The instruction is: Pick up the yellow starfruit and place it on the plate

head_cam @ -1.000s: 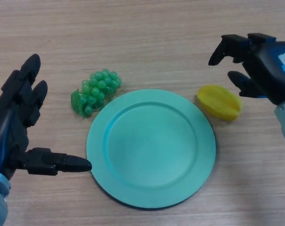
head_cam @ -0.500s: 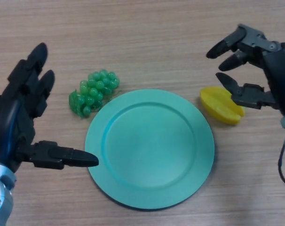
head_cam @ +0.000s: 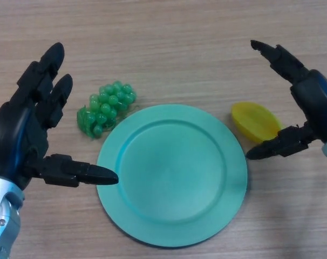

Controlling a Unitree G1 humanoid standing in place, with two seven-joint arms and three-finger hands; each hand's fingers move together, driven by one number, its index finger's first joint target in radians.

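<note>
The yellow starfruit (head_cam: 254,121) lies on the wooden table just right of the teal plate (head_cam: 171,174), apart from its rim. My right hand (head_cam: 313,102) hovers open over and to the right of the fruit. Its fingers reach up past the fruit and its thumb (head_cam: 275,147) points left just below it, not touching. Over the table's left side my left hand (head_cam: 24,135) is spread open, its thumb tip above the plate's left rim, holding nothing.
A bunch of green grapes (head_cam: 105,106) lies by the plate's upper left rim, between my left hand's fingers and the plate. Bare wooden table (head_cam: 169,48) stretches behind the plate.
My right hand has opened wide, fingers stretching up and the thumb dropping below the starfruit. The left hand has drifted up and rightward, toward the plate. The starfruit has stayed put.
</note>
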